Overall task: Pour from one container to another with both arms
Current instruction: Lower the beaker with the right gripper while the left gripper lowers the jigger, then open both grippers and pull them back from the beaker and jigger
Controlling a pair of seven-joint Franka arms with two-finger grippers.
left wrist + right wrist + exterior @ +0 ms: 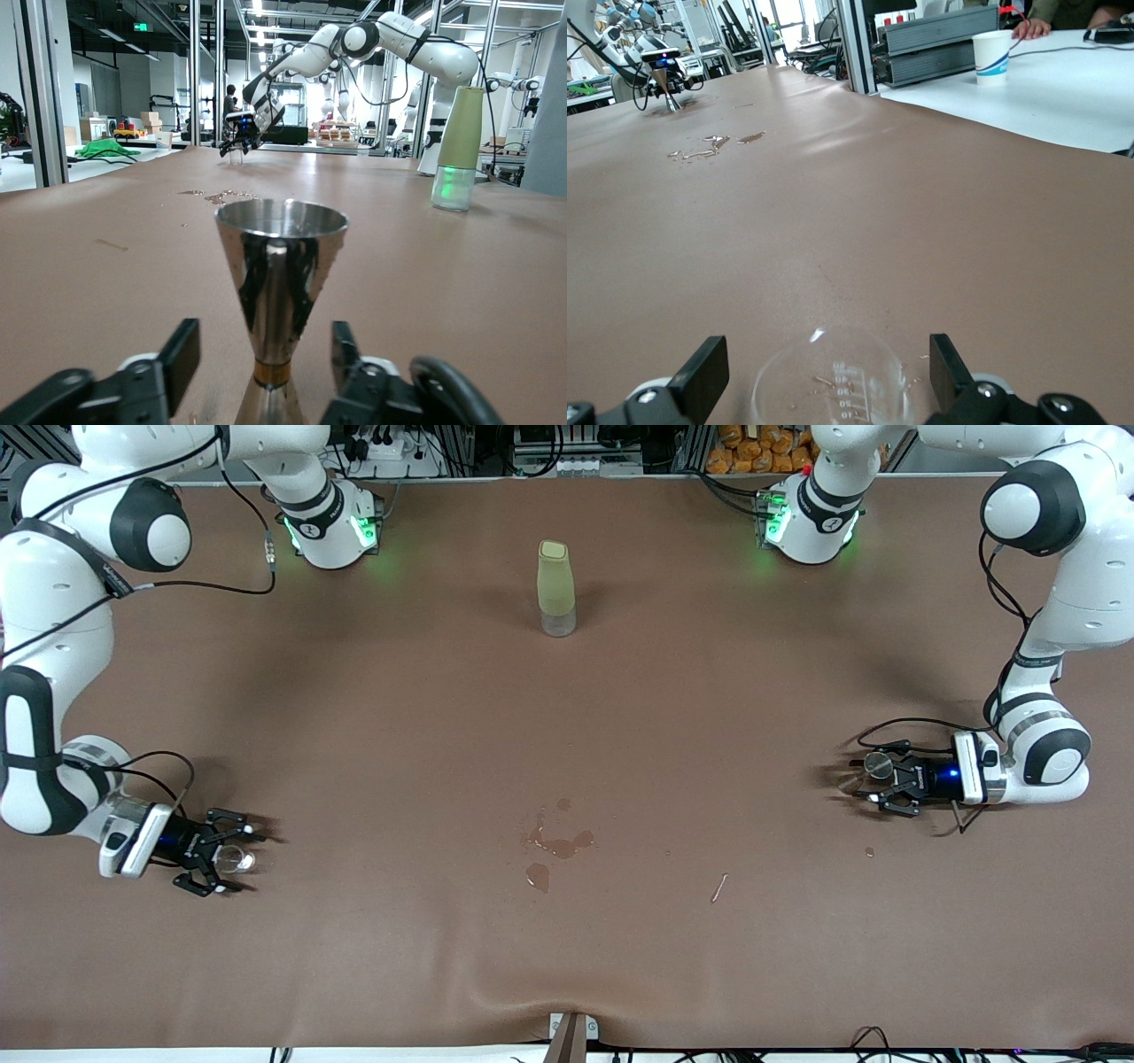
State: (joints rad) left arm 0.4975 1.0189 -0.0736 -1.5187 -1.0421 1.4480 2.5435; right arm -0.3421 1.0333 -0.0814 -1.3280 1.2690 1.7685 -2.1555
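A steel double-cone jigger (279, 266) stands upright on the brown table toward the left arm's end (877, 764). My left gripper (264, 343) is low at the table, open, one finger on each side of the jigger's waist with gaps both sides (889, 784). A small clear measuring glass (833, 385) with printed marks stands toward the right arm's end (236, 859). My right gripper (826, 350) is open around it without touching (217, 856).
A tall pale-green bottle with a clear base (556, 589) stands mid-table near the robots' bases (459, 142). Spilled liquid (558, 843) lies mid-table, with a small streak (719, 887) beside it. A paper cup (992, 56) sits on a white bench off the table.
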